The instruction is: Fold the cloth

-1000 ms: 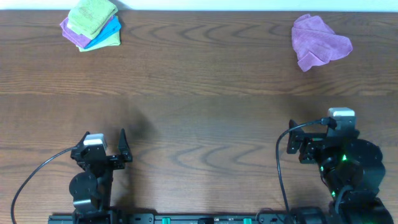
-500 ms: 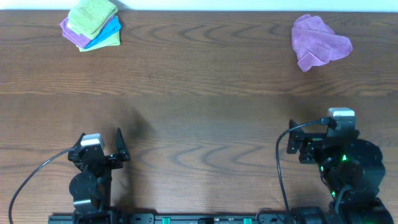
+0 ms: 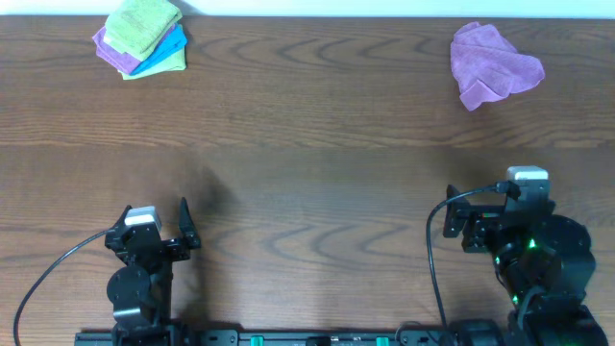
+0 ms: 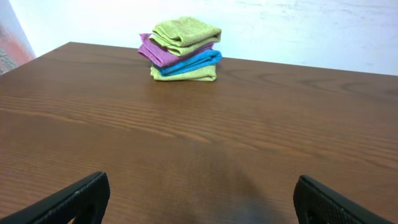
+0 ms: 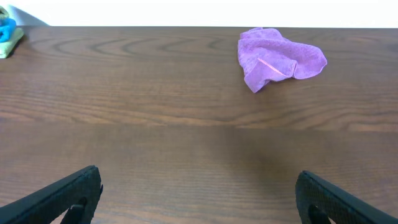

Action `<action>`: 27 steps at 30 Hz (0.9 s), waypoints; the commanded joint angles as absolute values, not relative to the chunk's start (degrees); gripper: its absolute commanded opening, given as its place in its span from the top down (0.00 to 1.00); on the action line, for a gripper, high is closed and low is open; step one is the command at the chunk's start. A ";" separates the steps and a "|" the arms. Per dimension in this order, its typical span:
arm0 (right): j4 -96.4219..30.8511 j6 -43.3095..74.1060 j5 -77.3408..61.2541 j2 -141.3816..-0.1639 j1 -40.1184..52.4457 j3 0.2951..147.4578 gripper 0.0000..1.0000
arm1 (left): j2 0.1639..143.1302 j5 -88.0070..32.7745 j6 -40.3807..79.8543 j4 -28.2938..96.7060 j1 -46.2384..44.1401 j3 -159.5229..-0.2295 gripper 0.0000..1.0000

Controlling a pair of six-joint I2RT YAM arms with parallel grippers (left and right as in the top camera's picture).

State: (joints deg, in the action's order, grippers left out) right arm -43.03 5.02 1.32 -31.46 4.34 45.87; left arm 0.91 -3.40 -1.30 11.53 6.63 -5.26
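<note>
Lime-green cloth [image 3: 144,21] lies folded at the top of a small stack in the far left corner of the table [image 3: 317,144]. Under it in the stack are a purple cloth [image 3: 109,50], a blue cloth [image 3: 166,48] and another green layer [image 3: 175,63] at the bottom. From the left wrist view the top cloth [image 4: 185,32] sits slightly askew on the pile, its rolled fold facing the camera. A second, crumpled purple cloth [image 3: 492,65] lies loose at the far right, well apart from the stack.

The left gripper [image 4: 199,205] is at the near left edge, jaws spread wide with only bare wood between them, holding nothing. The right gripper [image 5: 199,199] is at the near right, also fully spread and empty, pointing toward the crumpled purple cloth [image 5: 277,57].

Compared with a second ago, the left gripper [image 3: 156,216] has shifted slightly to the left and toward the near edge; over the last half second it has not moved. The right arm [image 3: 528,255], the stack and the loose purple cloth are all where they were.
</note>
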 commanded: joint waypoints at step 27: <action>-35.94 -11.84 -1.58 -0.30 4.27 13.15 0.01 | 0.25 -2.15 -1.28 11.92 6.35 -3.53 0.05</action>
State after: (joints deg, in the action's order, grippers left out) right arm -36.25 -11.05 -0.01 -0.97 4.34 14.48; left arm 0.73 -2.94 -1.30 11.51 6.63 -5.26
